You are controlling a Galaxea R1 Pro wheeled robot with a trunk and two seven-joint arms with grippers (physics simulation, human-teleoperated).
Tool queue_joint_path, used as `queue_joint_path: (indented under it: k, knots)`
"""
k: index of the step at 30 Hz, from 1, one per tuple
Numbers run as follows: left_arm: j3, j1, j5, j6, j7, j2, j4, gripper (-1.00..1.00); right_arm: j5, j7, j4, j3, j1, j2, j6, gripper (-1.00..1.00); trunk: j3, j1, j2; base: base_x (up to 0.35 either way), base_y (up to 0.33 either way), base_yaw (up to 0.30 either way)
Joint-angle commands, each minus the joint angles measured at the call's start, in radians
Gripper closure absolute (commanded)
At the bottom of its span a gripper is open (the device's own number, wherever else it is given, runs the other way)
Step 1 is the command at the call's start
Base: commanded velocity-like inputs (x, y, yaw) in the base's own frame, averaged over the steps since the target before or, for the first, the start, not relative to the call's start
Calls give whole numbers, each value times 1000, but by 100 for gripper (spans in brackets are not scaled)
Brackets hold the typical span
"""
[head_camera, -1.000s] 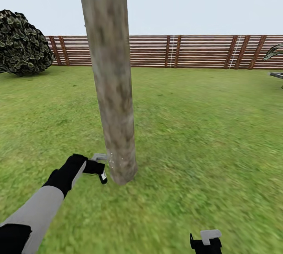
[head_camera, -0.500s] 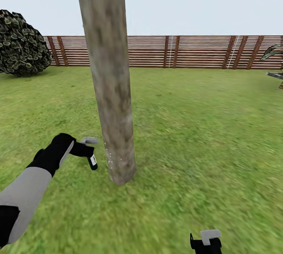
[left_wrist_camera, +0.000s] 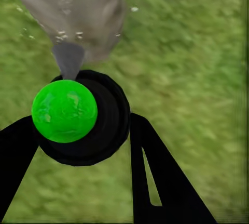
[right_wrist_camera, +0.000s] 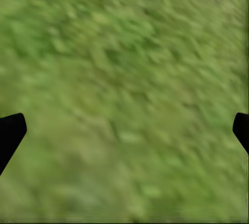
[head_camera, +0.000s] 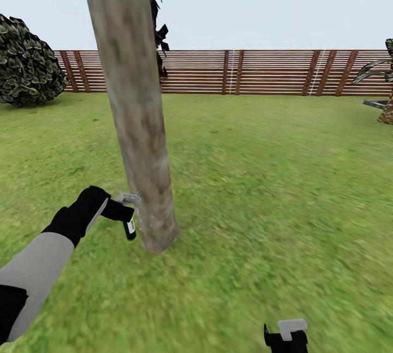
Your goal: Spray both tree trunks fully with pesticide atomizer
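Reaching left claw (head_camera: pixel 123 213), atomizer (head_camera: pixel 129 226) beside trunk (head_camera: pixel 131 101)

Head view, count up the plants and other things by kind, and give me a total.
Tree trunk: 1
Round shrub: 1
Palm-like plant: 1
Wooden fence: 1
Pesticide atomizer: 1
Robot arms, left gripper and right gripper: 2
Dark leafy plant behind the trunk: 1
Total: at least 8

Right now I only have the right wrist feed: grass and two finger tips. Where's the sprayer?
Observer: The left hand is shut on the pesticide atomizer, its nozzle aimed at the tree trunk.
Operator: Any spray landing?
Observer: Pale droplets speckle the bark near the trunk's base.
Operator: What's past the tree?
Observer: Lawn up to a slatted wooden fence, with a round dark shrub on the left.
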Motion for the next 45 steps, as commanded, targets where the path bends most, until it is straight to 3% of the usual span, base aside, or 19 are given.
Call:
queue_joint_path:
  k: [1, 9, 16, 30, 36, 40, 45]
  knots:
    - [-3, -1, -4, 4, -5, 2, -1, 100, 10, -9, 1, 2, -1, 0, 0, -100, -1, -1, 0, -262, -199, 0]
    - [-2, 2, -8, 4, -4, 5, 0, 100, 10, -8, 1, 2, -1, 2, 0, -100, -1, -1, 0, -127, -235, 51]
    - [-5, 12, -8, 2, 1, 1, 0, 100, 10, -9, 1, 2, -1, 2, 0, -100, -1, -1, 0, 169, -237, 245]
    - [5, 19, -10, -3, 7, 12, 8, 100, 10, -11, 1, 2, -1, -2, 0, -100, -1, -1, 0, 85, -240, 9]
    - [8, 107, -10, -16, 13, 47, 15, 100, 10, -10, 1, 2, -1, -2, 0, -100, -1, -1, 0, -149, -242, 0]
    - [9, 116, -6, -24, 67, 44, 35, 100, 10, -10, 1, 2, -1, -2, 0, -100, -1, -1, 0, 97, -262, 1]
    - [66, 117, -2, -28, 106, 31, 33, 100, 10, -10, 1, 3, -1, -2, 0, -100, -1, -1, 0, 197, -186, 207]
